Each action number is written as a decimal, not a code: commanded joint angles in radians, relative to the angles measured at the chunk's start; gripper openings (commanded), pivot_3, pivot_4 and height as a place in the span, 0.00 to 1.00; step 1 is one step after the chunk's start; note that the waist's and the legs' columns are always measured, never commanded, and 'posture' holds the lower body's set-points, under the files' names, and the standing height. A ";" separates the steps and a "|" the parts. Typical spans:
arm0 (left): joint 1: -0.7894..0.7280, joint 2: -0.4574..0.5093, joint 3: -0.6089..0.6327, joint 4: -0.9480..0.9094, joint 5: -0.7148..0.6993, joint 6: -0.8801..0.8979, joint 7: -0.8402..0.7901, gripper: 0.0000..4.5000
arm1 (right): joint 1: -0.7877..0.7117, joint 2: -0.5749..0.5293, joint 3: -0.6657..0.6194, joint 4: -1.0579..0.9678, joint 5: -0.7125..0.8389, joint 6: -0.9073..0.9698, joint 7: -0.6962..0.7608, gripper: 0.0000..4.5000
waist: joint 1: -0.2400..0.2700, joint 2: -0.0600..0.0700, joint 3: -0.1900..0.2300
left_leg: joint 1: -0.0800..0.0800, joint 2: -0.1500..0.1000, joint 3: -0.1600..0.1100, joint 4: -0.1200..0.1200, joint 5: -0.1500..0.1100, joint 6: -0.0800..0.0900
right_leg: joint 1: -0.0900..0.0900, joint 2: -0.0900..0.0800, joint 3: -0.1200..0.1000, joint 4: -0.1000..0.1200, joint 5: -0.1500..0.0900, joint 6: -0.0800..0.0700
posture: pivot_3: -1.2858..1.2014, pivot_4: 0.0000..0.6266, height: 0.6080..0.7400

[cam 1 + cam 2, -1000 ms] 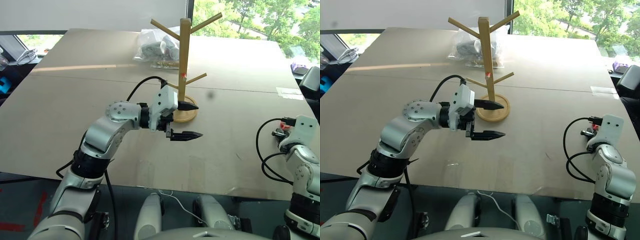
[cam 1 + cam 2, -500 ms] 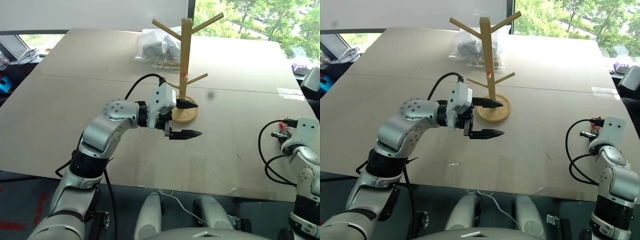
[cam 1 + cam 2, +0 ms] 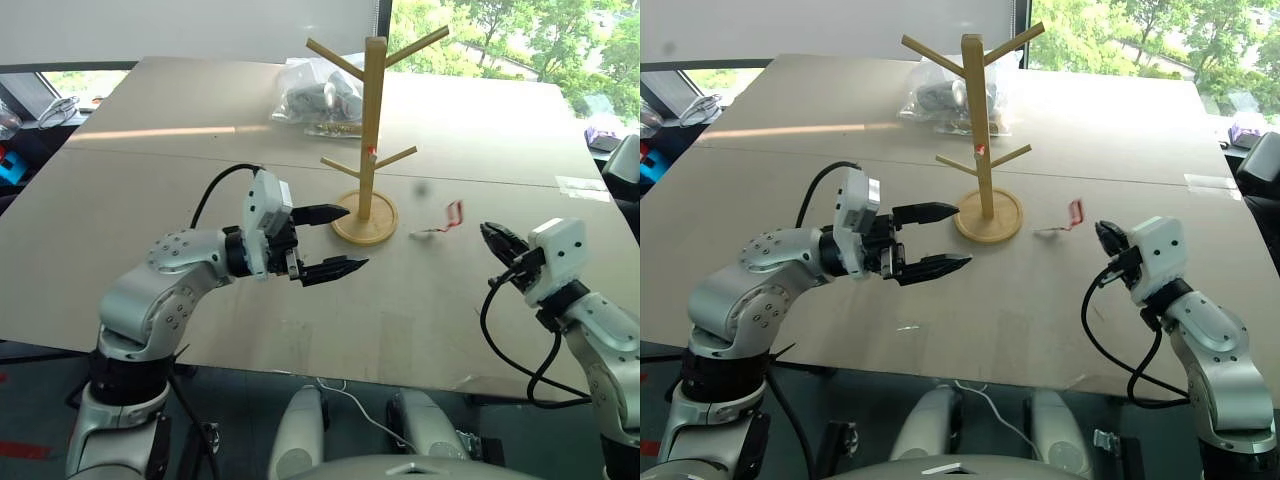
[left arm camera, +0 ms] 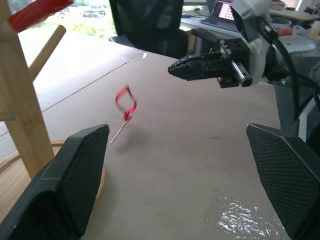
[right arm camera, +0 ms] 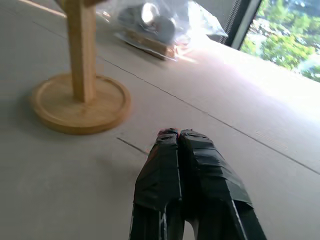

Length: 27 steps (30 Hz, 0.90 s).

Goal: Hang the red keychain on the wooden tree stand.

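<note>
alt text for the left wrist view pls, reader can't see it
A red keychain with a thin silver key sits on the brown table between the wooden tree stand and the right gripper, whose black jaws are shut. The left gripper's two black fingers frame the view, spread wide.

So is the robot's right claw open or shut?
Shut. The right gripper has its two black fingers pressed together with no gap, nothing between them. The keychain lies apart from it.
</note>
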 commanded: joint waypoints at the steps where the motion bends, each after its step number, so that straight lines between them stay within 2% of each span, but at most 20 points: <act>1: 0.038 0.018 0.123 -0.109 -0.146 0.079 0.097 1.00 | -0.029 -0.025 0.035 0.073 -0.051 -0.242 0.081 0.01 | -0.003 0.000 0.000 | 0.000 0.000 0.000 0.000 0.000 0.000 | 0.000 0.000 0.000 0.000 0.000 0.000 | 0.52 0.24 1.00; 3: 0.063 0.030 0.176 -0.145 -0.224 0.123 0.151 1.00 | -0.053 -0.030 0.050 0.132 -0.067 -0.326 0.108 0.01 | -0.004 0.000 0.000 | 0.000 0.000 0.000 0.000 0.000 0.000 | 0.000 0.000 0.000 0.000 0.000 0.000 | 0.52 0.24 1.00; 6: 0.137 0.055 0.242 -0.203 -0.255 0.138 0.224 1.00 | -0.114 -0.014 0.061 0.241 -0.042 -0.313 0.117 0.01 | -0.005 0.000 0.000 | 0.001 0.000 0.000 0.000 0.000 0.000 | 0.000 0.000 0.000 0.001 0.000 0.000 | 0.52 0.24 1.00; 10: 0.160 0.079 0.259 -0.217 -0.277 0.131 0.265 1.00 | -0.170 0.020 0.063 0.278 0.014 -0.136 0.071 0.01 | 0.001 0.000 0.000 | 0.001 0.000 -0.001 0.000 0.000 0.000 | 0.001 0.000 0.000 0.001 0.000 -0.001 | 0.52 0.24 1.00; 16: 0.136 0.095 0.205 -0.192 -0.226 0.094 0.275 1.00 | -0.229 0.052 0.067 0.243 0.077 0.182 -0.019 0.01 | 0.003 0.000 0.000 | 0.001 0.000 -0.001 0.000 0.000 0.000 | 0.001 0.000 0.000 0.000 0.000 -0.001 | 0.52 0.24 1.00; 19: 0.123 0.094 0.177 -0.180 -0.204 0.077 0.271 1.00 | -0.261 0.067 0.060 0.222 0.090 0.280 -0.066 0.18 | -0.001 0.000 0.000 | 0.001 0.000 0.000 0.000 0.000 0.000 | 0.001 0.000 0.000 0.001 0.000 -0.001 | 0.52 0.24 1.00; 26: 0.085 0.098 0.119 -0.153 -0.170 0.047 0.237 1.00 | -0.336 0.135 0.065 0.182 0.117 0.529 -0.209 0.97 | -0.001 0.000 0.000 | 0.000 0.000 0.000 0.000 0.000 0.000 | 0.000 0.000 0.000 0.001 0.000 -0.001 | 0.52 0.24 1.00; 27: 0.078 0.098 0.113 -0.150 -0.169 0.045 0.231 1.00 | -0.350 0.147 0.067 0.187 0.115 0.552 -0.228 0.99 | -0.001 0.000 0.000 | 0.001 0.000 0.000 0.000 0.000 0.000 | 0.000 0.000 0.000 0.001 0.000 -0.001 | 0.52 0.24 1.00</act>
